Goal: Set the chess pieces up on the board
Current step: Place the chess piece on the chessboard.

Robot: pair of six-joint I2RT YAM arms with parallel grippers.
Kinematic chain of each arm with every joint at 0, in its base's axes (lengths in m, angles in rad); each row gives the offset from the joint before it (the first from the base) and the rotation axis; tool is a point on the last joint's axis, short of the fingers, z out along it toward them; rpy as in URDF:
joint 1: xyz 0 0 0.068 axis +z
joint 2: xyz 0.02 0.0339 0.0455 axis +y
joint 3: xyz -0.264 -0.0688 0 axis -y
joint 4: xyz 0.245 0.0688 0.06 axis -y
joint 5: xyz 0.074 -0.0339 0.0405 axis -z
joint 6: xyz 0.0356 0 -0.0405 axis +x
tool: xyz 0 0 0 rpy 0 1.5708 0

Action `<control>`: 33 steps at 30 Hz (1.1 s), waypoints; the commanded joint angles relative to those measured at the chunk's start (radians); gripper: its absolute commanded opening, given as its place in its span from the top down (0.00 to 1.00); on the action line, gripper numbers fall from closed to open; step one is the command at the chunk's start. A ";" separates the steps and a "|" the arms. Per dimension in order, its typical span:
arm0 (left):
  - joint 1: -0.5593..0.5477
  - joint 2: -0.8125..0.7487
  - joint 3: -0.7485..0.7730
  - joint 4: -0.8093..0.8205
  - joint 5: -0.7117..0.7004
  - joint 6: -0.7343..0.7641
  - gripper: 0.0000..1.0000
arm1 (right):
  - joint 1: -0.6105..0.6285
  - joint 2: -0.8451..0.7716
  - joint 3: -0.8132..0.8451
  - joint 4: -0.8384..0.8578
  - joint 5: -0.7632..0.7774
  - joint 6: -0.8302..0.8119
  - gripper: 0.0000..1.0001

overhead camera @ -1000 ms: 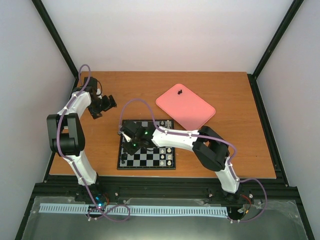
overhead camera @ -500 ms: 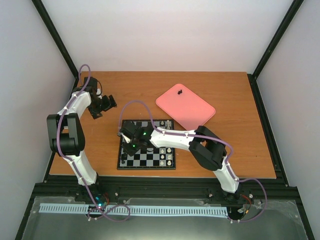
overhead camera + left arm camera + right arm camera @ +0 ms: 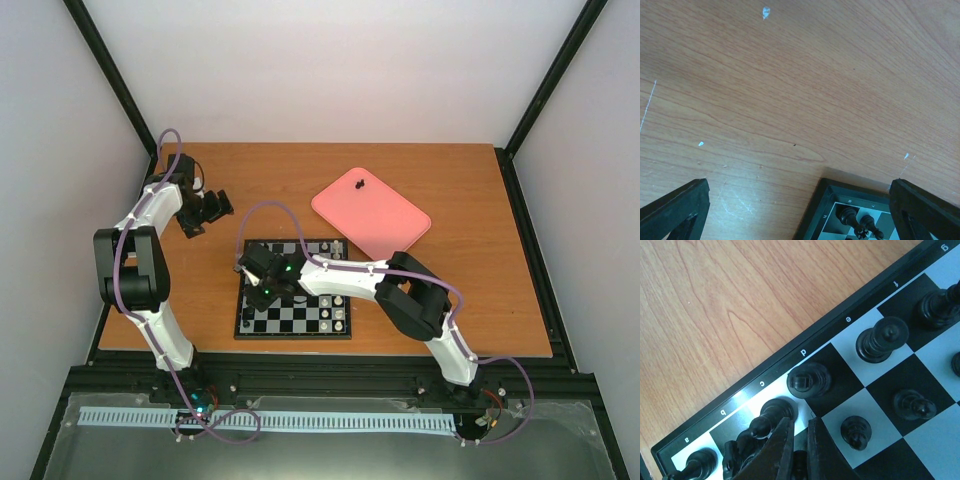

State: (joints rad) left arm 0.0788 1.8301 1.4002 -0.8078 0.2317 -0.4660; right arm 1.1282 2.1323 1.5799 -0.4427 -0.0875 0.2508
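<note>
The board lies at the table's near middle. My right gripper is low over its far-left part. In the right wrist view the gripper has its fingers almost together on a small black piece, just inside the board's edge. Several black chess pieces stand around it, among them a round-topped one, a bishop and a pawn. My left gripper is open and empty over bare wood left of the board; in its wrist view the board's corner shows with black pieces.
A pink tray lies at the back right of the board, with one small black piece on it. White pieces stand on the board's near right side. Black frame posts rise at the table's back corners.
My right arm has moved slightly lower over the board. The left arm has not moved.
</note>
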 commanded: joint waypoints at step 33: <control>0.009 -0.012 0.005 0.008 -0.004 0.024 0.00 | 0.008 -0.012 -0.055 0.043 0.028 -0.021 0.76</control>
State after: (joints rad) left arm 0.0788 1.8301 1.3994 -0.8078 0.2310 -0.4652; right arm 1.1282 2.1330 1.5372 -0.4076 -0.0784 0.2432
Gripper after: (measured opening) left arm 0.998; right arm 0.231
